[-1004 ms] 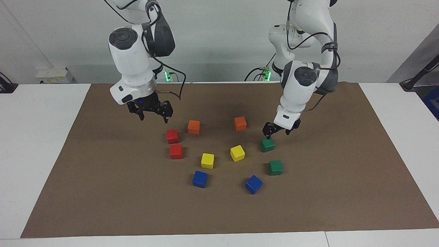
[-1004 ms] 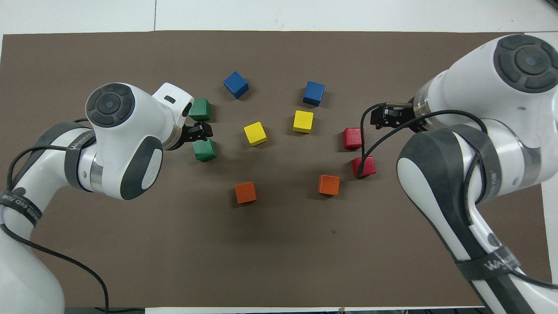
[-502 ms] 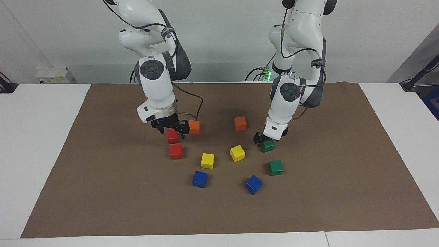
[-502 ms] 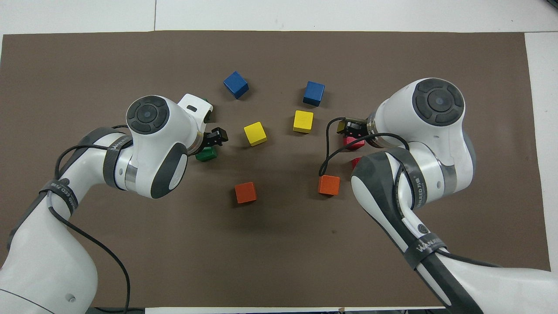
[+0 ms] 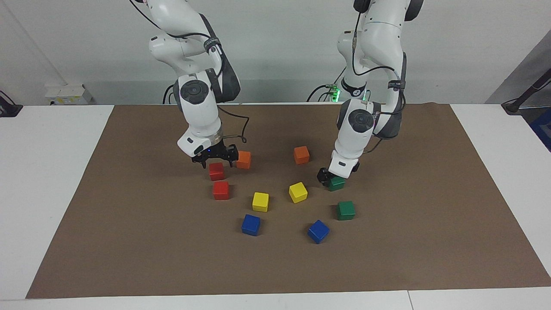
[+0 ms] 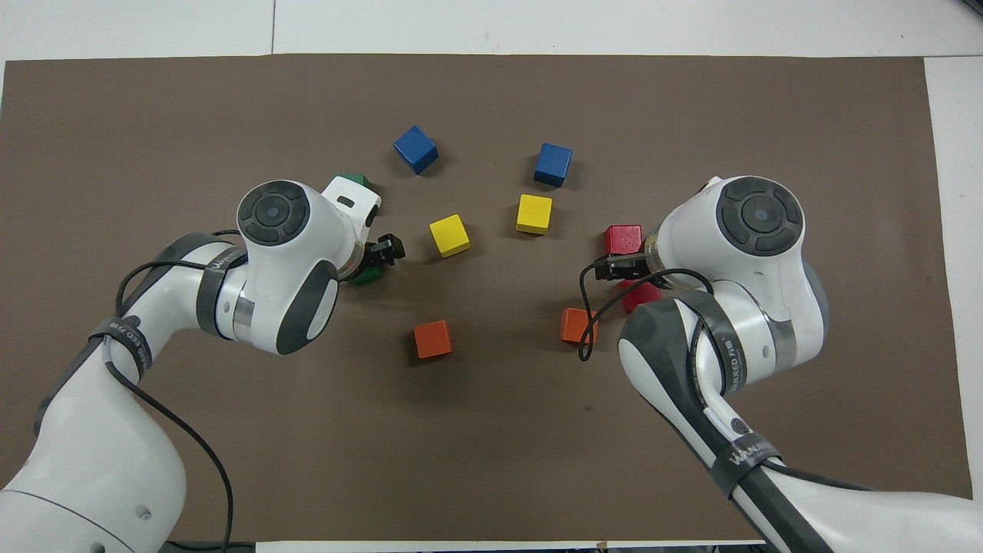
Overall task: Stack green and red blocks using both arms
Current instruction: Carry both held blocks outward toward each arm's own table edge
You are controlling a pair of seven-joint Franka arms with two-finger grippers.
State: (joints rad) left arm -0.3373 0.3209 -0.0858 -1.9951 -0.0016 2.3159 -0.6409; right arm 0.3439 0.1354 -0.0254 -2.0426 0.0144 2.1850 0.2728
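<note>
Two red blocks (image 5: 216,171) (image 5: 221,190) lie toward the right arm's end of the brown mat. Toward the left arm's end are two green blocks (image 5: 336,184) (image 5: 345,210). My right gripper (image 5: 215,162) is open and hangs well above the red block nearer the robots (image 6: 641,294). My left gripper (image 5: 331,178) is down at the green block nearer the robots (image 6: 367,274), and its wrist hides most of that block from above. The other green block (image 6: 355,180) peeks out beside the left wrist, and the other red block (image 6: 622,236) shows beside the right wrist.
An orange cube (image 5: 243,159) sits close beside the right gripper, and a second orange cube (image 5: 301,155) lies nearer the left arm. Two yellow cubes (image 5: 260,202) (image 5: 298,192) and two blue cubes (image 5: 250,224) (image 5: 318,231) lie farther from the robots on the mat (image 5: 129,224).
Both arms have swung in and come down from higher up. The right gripper now hangs over a red block, and the left gripper has sunk onto a green block.
</note>
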